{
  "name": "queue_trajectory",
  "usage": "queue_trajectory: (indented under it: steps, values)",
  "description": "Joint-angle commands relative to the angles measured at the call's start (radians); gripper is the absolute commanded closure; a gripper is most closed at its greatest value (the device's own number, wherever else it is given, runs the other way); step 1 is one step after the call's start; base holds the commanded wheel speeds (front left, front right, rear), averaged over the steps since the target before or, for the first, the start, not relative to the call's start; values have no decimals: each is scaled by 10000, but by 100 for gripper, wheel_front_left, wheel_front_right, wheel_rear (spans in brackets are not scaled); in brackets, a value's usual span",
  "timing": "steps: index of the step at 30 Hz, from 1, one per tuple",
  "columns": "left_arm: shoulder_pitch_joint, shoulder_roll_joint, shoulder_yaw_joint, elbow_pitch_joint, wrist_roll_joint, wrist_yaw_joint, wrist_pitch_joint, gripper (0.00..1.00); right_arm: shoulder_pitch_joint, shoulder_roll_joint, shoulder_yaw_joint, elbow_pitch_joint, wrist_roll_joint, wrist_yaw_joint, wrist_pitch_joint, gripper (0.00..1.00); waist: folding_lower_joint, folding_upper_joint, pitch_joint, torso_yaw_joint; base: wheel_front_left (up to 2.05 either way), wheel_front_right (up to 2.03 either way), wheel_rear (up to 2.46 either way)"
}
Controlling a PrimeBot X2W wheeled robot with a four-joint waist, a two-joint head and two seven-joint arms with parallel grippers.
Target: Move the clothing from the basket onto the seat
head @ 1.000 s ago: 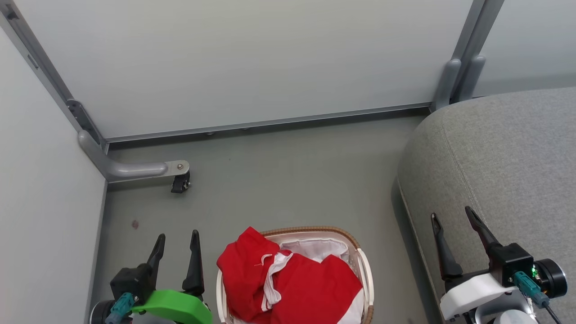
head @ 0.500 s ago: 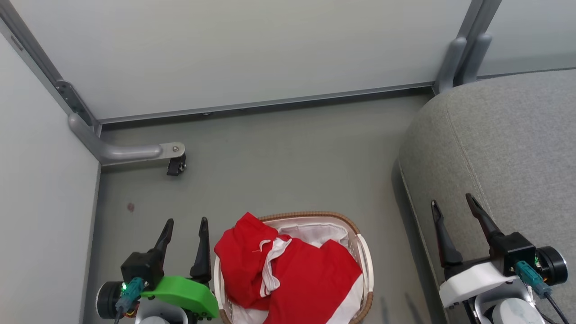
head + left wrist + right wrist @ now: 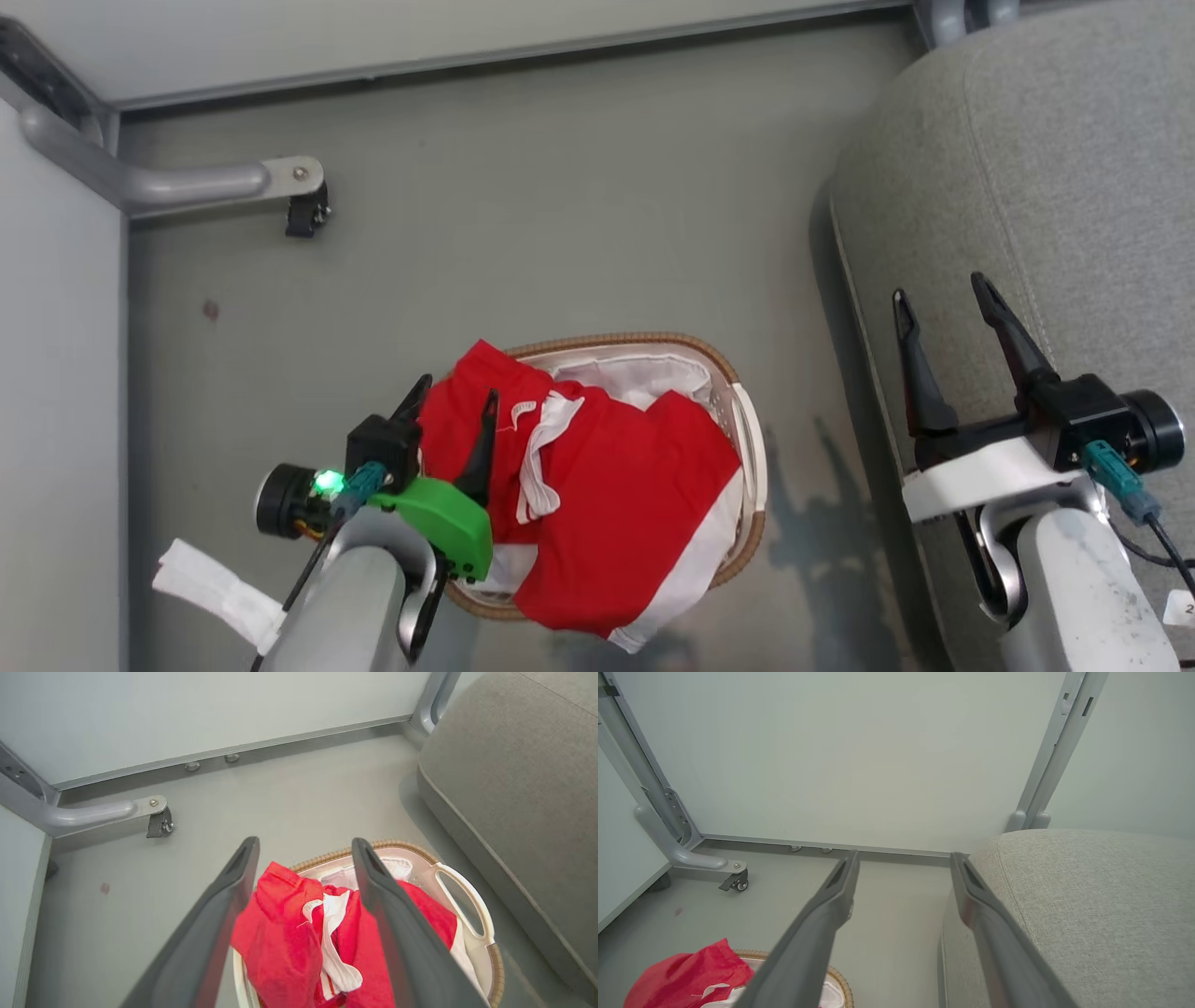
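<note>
Red clothing (image 3: 607, 476) with white trim is heaped in the oval white basket (image 3: 747, 439) on the floor and spills over its near rim. My left gripper (image 3: 456, 392) is open and hangs over the heap's left part, one finger on each side of a red fold; whether they touch it I cannot tell. Along its fingers the clothing (image 3: 285, 942) and the basket (image 3: 467, 905) lie just below. My right gripper (image 3: 938, 291) stands open over the edge of the grey seat (image 3: 1074, 187), holding nothing. The right wrist view shows the seat (image 3: 1087, 896) and a corner of the clothing (image 3: 686, 970).
Pale partition panels close off the far side and the left. A metal foot with a small caster (image 3: 303, 213) juts from the left panel onto the grey floor (image 3: 560, 187). A narrow strip of floor separates basket and seat.
The head camera has tilted down, so the whole picture has slid. My left gripper has moved right and forward, from beside the basket to above the red clothing. The right gripper stays open.
</note>
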Motion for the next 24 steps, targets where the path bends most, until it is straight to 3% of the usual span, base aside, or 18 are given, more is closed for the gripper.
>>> queue_trajectory:
  steps: [1, 10, 17, 24]
  values:
    - [-471, 61, -124, 234, 40, -19, 7, 0, -293, -43, 26, -75, 56, 0, -49, 0, -1, 0, 1630, -452, 0, 0, 0]
    - [-2716, 64, -1279, 2931, 117, -70, 142, 0, -1289, -38, 239, -259, 361, 0, -49, 0, -1, 0, 3391, -1055, 0, 0, 0]
    - [-3800, 69, -2067, 4196, -56, 79, 673, 0, -1712, -37, 339, -367, 569, 0, -49, 0, -1, 0, 4201, -1460, 0, 0, 0]
    - [-4431, 67, -2310, 5090, -274, 585, 988, 0, -1957, -35, 391, -439, 773, 0, -49, 0, -1, 0, 4731, -1679, 0, 0, 0]
